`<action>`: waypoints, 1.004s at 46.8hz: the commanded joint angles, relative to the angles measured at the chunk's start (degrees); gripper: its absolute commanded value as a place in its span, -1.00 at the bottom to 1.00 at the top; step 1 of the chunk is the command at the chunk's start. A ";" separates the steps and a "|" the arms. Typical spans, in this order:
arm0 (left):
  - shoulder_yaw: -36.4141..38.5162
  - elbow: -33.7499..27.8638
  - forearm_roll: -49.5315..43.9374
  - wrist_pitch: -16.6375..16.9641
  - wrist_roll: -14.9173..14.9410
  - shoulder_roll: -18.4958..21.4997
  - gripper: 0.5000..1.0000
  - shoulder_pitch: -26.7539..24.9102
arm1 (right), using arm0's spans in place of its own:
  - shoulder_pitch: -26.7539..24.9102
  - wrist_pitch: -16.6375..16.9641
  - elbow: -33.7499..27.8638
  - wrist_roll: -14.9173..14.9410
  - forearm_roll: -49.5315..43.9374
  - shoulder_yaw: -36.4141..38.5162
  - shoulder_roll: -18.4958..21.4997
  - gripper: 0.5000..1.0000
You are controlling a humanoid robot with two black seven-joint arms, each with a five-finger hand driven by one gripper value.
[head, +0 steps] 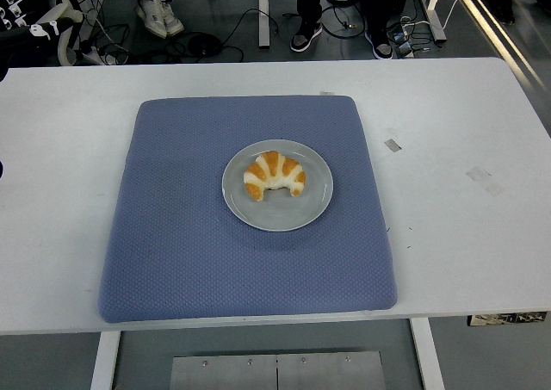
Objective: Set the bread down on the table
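A croissant-shaped bread [275, 174], golden with white stripes, lies on a round grey plate [316, 202]. The plate sits in the middle of a blue quilted mat [172, 235] on the white table [465, 226]. Only my left hand shows in the head view, in the top-left corner; a small dark sliver touches the left edge of the picture.
Bare white table surface lies left and right of the mat, with small tape marks [393, 145] on the right side. Beyond the far edge, people's legs and shoes [160, 15] stand among cables on the floor.
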 commanded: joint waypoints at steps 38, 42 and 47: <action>5.74 -0.69 0.60 -0.09 6.15 1.04 0.96 -5.65 | 0.00 -0.01 0.00 0.00 0.00 0.00 0.00 1.00; 6.27 -0.95 0.78 -0.09 8.79 1.21 0.95 -7.05 | 0.00 -0.01 0.00 0.00 0.00 0.00 0.00 1.00; 7.06 -1.92 1.92 -0.09 11.25 2.00 0.94 -8.90 | 0.00 -0.01 0.00 0.00 0.00 0.00 0.00 1.00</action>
